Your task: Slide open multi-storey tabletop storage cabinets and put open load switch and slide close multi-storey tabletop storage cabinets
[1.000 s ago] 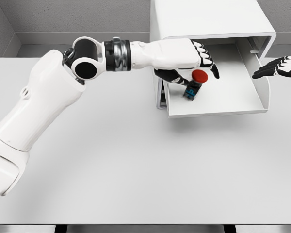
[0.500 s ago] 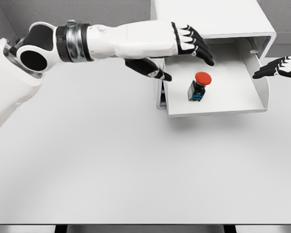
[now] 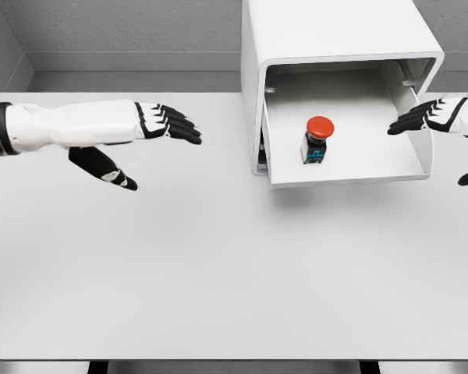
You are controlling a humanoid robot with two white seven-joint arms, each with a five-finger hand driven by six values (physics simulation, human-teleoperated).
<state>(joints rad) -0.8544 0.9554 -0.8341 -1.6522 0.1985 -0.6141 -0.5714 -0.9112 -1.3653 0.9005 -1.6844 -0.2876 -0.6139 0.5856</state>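
Left robot hand [image 3: 152,128] hovers over the desk [image 3: 218,273], fingers spread, holding nothing. Switch [image 3: 317,139] stands upright inside the open drawer [image 3: 347,173] of the cabinet [image 3: 335,31]. Placing looks done; closing remains. Right robot hand [image 3: 429,117], fingers spread and empty, sits at the drawer's right wall; contact unclear. Next: push the drawer in.

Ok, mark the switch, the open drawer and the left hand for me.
switch [image 3: 320,127]: head view, on its red button cap.
open drawer [image 3: 351,178]: head view, on the front rim.
left hand [image 3: 160,123]: head view, on the back of the hand.
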